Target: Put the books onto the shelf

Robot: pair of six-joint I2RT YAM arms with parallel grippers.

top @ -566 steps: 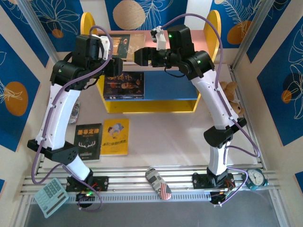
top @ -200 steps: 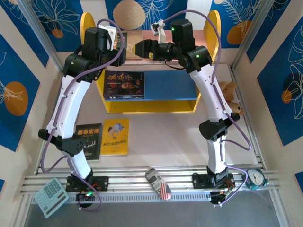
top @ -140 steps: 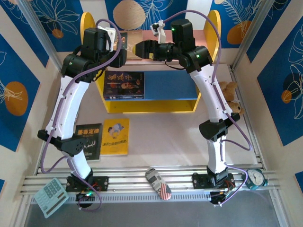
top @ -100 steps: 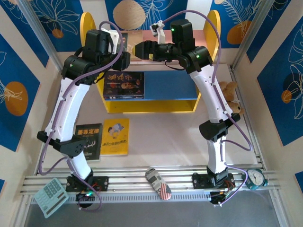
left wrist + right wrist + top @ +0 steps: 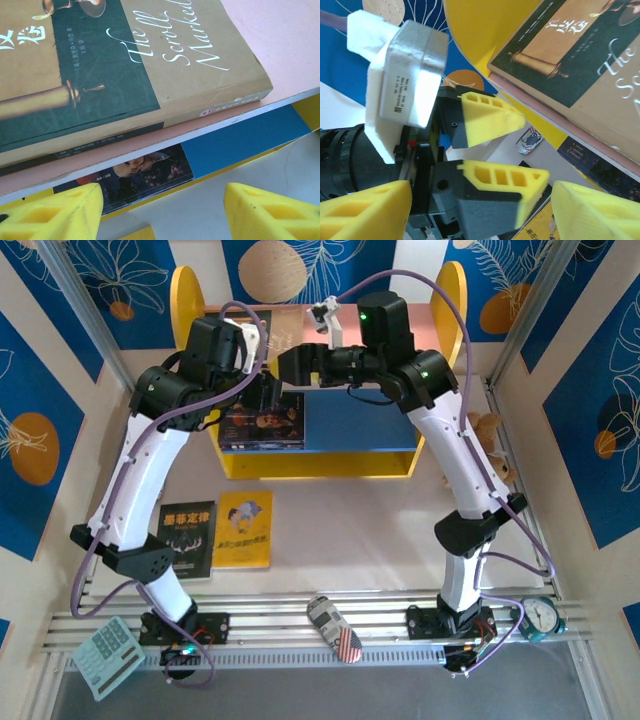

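The shelf (image 5: pixel 452 295) stands at the back, with a pink top board (image 5: pixel 280 40) and a blue lower board (image 5: pixel 360 425). A tan book with a dark panel (image 5: pixel 130 65) lies on the top board, left side. A dark book with a figure's picture (image 5: pixel 265 423) lies on the lower board. On the table lie a black book with white characters (image 5: pixel 186 540) and a yellow book (image 5: pixel 243 529). My left gripper (image 5: pixel 268 382) hangs open and empty before the shelf's front edge. My right gripper (image 5: pixel 288 360) is open and empty just right of it, facing the left gripper's fingers (image 5: pixel 492 122).
A striped can (image 5: pixel 336 628) lies near the front rail. A calculator (image 5: pixel 108 656) sits at the front left and a clock (image 5: pixel 540 617) at the front right. A plush toy (image 5: pixel 487 435) rests right of the shelf. A small can (image 5: pixel 160 478) lies left of it.
My left gripper has drawn back from the top board, lower and nearer the shelf's front. The right gripper has shifted slightly left and down. The tan book stays on top.
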